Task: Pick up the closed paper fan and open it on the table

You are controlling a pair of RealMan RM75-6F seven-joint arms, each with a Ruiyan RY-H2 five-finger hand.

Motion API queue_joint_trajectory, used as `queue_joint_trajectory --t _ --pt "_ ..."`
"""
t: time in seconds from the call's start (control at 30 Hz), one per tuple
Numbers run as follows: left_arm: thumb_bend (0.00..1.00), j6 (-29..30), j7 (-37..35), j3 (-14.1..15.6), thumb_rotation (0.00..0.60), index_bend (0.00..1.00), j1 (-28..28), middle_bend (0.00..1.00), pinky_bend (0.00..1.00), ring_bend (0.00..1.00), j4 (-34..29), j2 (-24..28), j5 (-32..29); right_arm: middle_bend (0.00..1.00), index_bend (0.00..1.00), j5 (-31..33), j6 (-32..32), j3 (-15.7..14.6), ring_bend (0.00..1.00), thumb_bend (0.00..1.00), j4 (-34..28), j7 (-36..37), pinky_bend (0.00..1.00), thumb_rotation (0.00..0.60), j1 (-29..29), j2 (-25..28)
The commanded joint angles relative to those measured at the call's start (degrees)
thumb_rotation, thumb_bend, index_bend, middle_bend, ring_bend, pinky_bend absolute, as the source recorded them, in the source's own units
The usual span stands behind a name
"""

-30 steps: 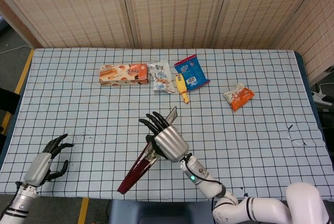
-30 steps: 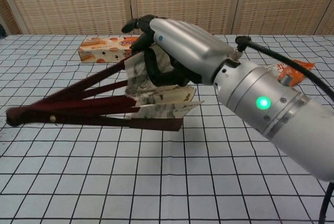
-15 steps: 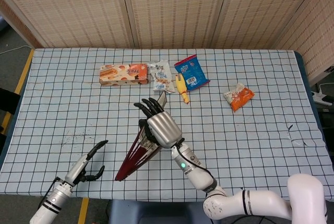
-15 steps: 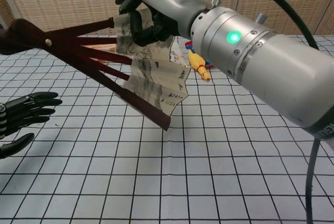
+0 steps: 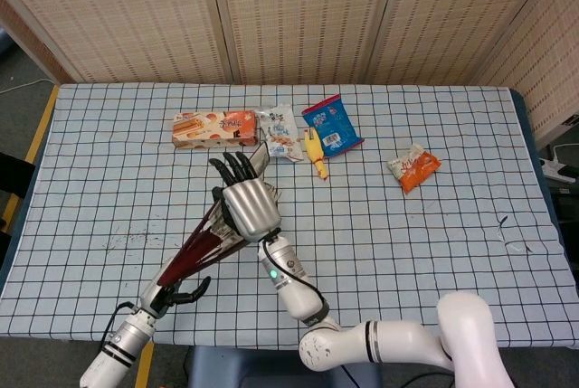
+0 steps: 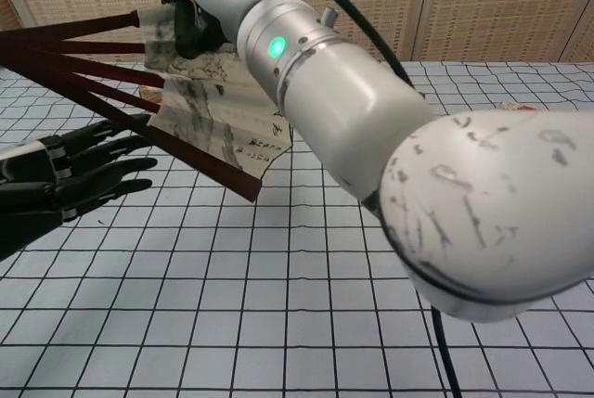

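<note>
1. Worktop (image 5: 452, 252): checked cloth, snack packets along the far side.
2. Fan (image 6: 209, 124): partly spread, raised above the worktop.
3. Right robot hand (image 5: 246, 207): fingers closed around the fan's paper end.
4. Left robot hand (image 6: 70, 171): fingers apart, holding nothing, just beside the ribs.

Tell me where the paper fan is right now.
In the head view the paper fan is left of centre near the table's front edge, partly spread, held up by the right robot hand, its pivot end near the left robot hand.
</note>
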Motion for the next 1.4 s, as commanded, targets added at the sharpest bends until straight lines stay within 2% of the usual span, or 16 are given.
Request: queue_joint_trajectory --t 0.03,0.23,0.43,0.5,0.6,0.63,0.7,0.77,0.87,1.1,1.3,1.4 --pt "0.45 -1.34 4.45 -2.62 0.600 0.00 -1.28 0.00 0.02 0.00 -1.41 -1.44 -3.97 0.10 0.70 0.81 1.77 0.71 0.00 0.79 3.60 -0.32 0.00 0.600 2.35 -3.34" --pt "0.45 -1.77 10.96 -5.60 0.600 0.00 -2.00 0.00 0.02 0.00 -0.85 -5.14 -10.45 0.10 0.70 0.76 3.52 1.80 0.00 0.79 7.81 -0.36 0.00 0.600 5.88 -8.09" --pt "0.45 -1.66 13.89 -5.58 0.600 0.00 -1.44 0.00 0.02 0.00 -0.46 -6.40 -11.91 0.10 0.70 0.67 4.46 2.85 0.00 0.79 9.78 -0.28 0.00 0.600 7.57 -9.88" --pt "0.46 -0.76 14.84 -5.87 0.600 0.10 -1.02 0.00 0.03 0.00 -0.16 -6.97 -12.21 0.10 0.70 0.44 4.69 2.55 0.00 0.79 9.74 -0.31 0.00 0.600 7.58 -9.90" --pt "0.54 2.02 16.50 -7.88 0.600 0.44 0.19 0.00 0.05 0.00 -0.26 -8.75 -15.37 0.10 0.70 0.14 5.05 2.31 0.00 0.79 8.87 -0.02 0.00 0.600 7.21 -9.46" --pt "0.57 3.10 17.28 -8.72 0.600 0.52 0.58 0.01 0.06 0.00 -0.20 -9.64 -16.56 0.10 0.70 -0.01 5.24 2.28 0.00 0.79 8.33 0.12 0.00 0.600 6.99 -9.16" --pt "0.65 4.94 18.51 -9.98 0.600 0.68 1.19 0.09 0.08 0.00 0.35 -11.09 -18.20 0.10 0.70 -0.22 5.53 2.12 0.00 0.79 7.41 0.00 0.00 0.600 6.61 -8.54" --pt "0.70 6.05 19.96 -10.88 0.600 0.76 1.51 0.17 0.09 0.02 1.02 -12.32 -19.37 0.10 0.70 -0.55 5.83 1.68 0.00 0.79 6.10 -0.23 0.00 0.600 6.00 -7.57" --pt "0.71 6.74 21.70 -11.28 0.600 0.80 1.76 0.22 0.10 0.05 2.14 -13.37 -19.67 0.10 0.70 -1.18 6.25 0.87 0.00 0.79 3.70 -0.51 0.00 0.600 4.86 -5.70" --pt "0.71 7.64 23.35 -11.81 0.600 0.80 2.33 0.26 0.11 0.08 6.80 -13.72 -17.97 0.10 0.70 -3.06 7.62 -1.99 0.00 0.79 -5.12 -1.48 0.00 0.600 0.60 1.05" --pt "0.69 9.70 24.19 -13.05 0.600 0.78 2.81 0.29 0.11 0.09 14.02 -13.40 -15.87 0.10 0.69 -6.88 9.09 -7.68 0.00 0.79 -14.50 -1.45 0.00 0.600 -5.09 9.64" --pt "0.67 10.88 26.23 -13.00 0.600 0.74 2.49 0.28 0.10 0.09 20.03 -13.97 -14.08 0.10 0.69 -10.51 10.33 -11.83 0.00 0.79 -17.22 -0.14 0.00 0.600 -8.30 13.66"
